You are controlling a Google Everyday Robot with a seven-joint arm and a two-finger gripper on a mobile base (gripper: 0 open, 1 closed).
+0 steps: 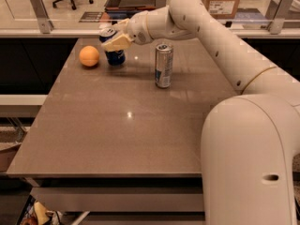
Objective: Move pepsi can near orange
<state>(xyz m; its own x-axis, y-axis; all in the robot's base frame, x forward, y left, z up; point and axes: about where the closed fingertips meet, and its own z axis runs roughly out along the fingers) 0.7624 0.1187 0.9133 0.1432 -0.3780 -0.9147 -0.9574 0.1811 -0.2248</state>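
Orange at far left of bench. Pepsi can just right of it, can't tell if its base touches down. My claw is clamped round its upper half. I judge it light, thin-walled, slick and dentable: hold mid-wall, gently. Slim silver can stands apart, further right.

No text legible, even on the pepsi can the claw holds.
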